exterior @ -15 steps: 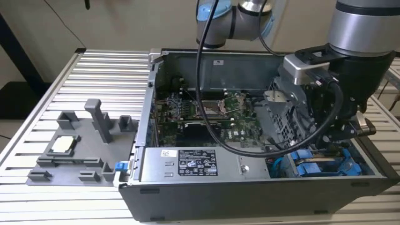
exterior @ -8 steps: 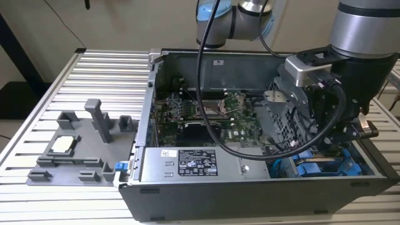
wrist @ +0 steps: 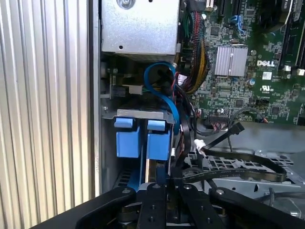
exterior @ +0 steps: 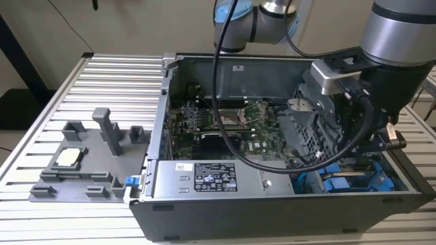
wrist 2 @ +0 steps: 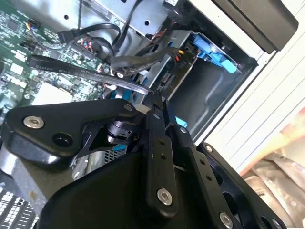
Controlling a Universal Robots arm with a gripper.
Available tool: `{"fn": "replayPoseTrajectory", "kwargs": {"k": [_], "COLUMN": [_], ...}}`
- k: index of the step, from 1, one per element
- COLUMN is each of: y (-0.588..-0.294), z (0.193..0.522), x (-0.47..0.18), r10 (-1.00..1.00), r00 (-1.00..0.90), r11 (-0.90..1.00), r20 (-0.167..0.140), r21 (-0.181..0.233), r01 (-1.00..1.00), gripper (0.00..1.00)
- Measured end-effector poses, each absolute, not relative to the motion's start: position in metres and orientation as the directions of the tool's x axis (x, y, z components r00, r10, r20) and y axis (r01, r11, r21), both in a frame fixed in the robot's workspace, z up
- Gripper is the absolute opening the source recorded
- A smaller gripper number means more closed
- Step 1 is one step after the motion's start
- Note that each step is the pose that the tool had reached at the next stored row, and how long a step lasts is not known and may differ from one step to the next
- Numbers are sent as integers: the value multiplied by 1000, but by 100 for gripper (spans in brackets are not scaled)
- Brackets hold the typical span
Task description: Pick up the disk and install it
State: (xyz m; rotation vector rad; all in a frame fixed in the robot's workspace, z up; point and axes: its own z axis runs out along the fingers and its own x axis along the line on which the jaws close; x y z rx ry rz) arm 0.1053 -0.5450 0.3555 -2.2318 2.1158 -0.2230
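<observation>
Closest to the camera in the first wrist view: black pincer [wrist: 162,183] linkage, drawn nearly shut and, by the look of it, clamped on the end of a black flat cable, with no visible gap. Disk standing on edge in the drive bay of the case [exterior: 272,204], blue carrier tabs outward, just beside a second blue-framed drive [wrist: 127,139]. Seems part-way into its slot rather than fully seated, though hard to tell how deep.

In the exterior view, down at about 4 o'clock within the case, under the arm [exterior: 398,35]. Grey box [exterior: 218,178] with sticker at 6 o'clock, motherboard [exterior: 225,122] toward the middle, grey fixture [exterior: 75,168] on the table [exterior: 102,76] at 9 o'clock from the case.

Handling, as a judgement: stiff and fairly dense for its bulk, smooth metal faces likely slippery, plastic frame with a little give. Best held across the flat faces near the tab end, clear of the connector edge and of the flat cables [wrist: 228,174] crowding the bay — fragile inside, so no knocks and no twisting against the rails.
</observation>
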Motion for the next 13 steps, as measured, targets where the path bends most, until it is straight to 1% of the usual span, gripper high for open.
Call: {"fn": "replayPoseTrajectory", "kwargs": {"k": [13], "y": [-565], "z": [356], "x": [119], "r10": [-997], "r00": [51], "r11": [-57], "r20": [58], "r21": [-94], "r01": [-994], "gripper": [16]}}
